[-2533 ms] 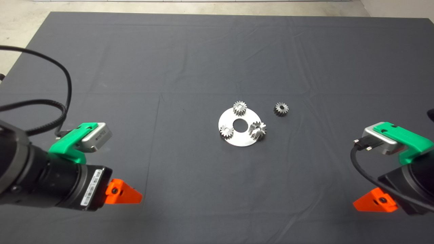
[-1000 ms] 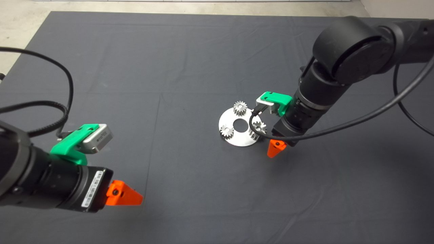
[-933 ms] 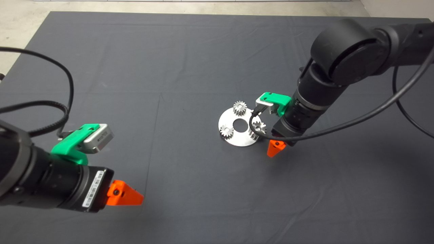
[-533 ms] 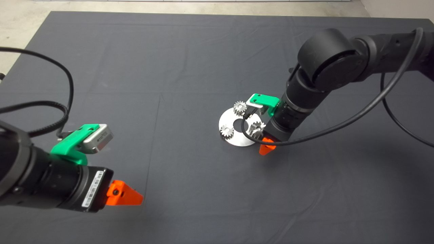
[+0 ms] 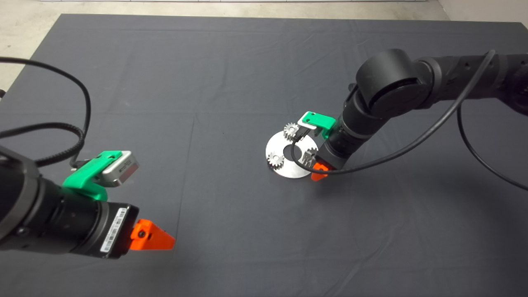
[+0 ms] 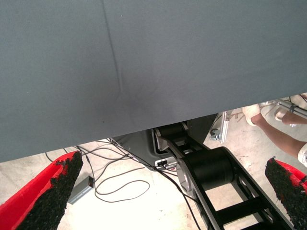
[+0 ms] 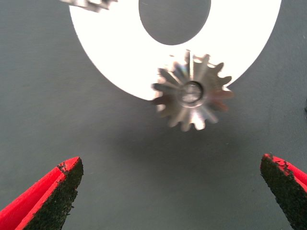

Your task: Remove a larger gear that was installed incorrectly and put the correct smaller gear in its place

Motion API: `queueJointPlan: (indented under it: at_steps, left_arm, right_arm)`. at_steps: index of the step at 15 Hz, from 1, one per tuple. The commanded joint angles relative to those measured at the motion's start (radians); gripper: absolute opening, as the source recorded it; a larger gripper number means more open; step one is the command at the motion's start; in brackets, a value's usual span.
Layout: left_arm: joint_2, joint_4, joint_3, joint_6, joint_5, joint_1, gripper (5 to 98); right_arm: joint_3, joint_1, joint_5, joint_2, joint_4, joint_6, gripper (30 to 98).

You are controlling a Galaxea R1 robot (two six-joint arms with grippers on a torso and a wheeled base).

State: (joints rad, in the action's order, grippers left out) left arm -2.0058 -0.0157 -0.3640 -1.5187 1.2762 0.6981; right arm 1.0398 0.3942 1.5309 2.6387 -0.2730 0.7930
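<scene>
The larger gear [image 7: 192, 93], steel with long slanted teeth, stands on the rim of a round silver plate [image 7: 120, 57]. In the head view it [image 5: 307, 157] is partly covered by my right arm. My right gripper [image 7: 170, 165] is open wide, just short of this gear and touching nothing. It is low over the plate's near right edge [image 5: 315, 169]. The smaller dark gear is hidden behind my right arm. My left gripper [image 5: 152, 238] waits open and empty at the lower left.
Two bright small gears [image 5: 291, 130] [image 5: 274, 159] sit on the plate [image 5: 288, 170]. The left wrist view shows the mat's edge [image 6: 144, 72], cables on the floor, the robot's base [image 6: 206, 167] and a person's leg and shoes [image 6: 278, 136].
My right arm has come in from the lower right, over the dark gear, and down to the larger gear on the plate. The left arm has not moved.
</scene>
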Motion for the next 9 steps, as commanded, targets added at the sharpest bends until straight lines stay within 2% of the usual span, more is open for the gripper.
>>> queueJointPlan:
  at_steps: [1, 4, 9]
  left_arm:
    - [0.000, -0.016, 0.013, -0.003, 0.002, 0.006, 98.1]
    - [0.000, -0.018, 0.013, -0.003, 0.000, 0.006, 98.1]
    - [0.000, -0.018, 0.013, -0.003, 0.000, 0.005, 98.1]
  right_arm:
    - [0.046, -0.006, 0.098, 0.016, -0.049, -0.003, 97.6]
    - [0.049, -0.014, 0.095, 0.017, -0.052, -0.003, 97.6]
    - [0.058, -0.035, 0.095, 0.034, -0.109, -0.001, 97.6]
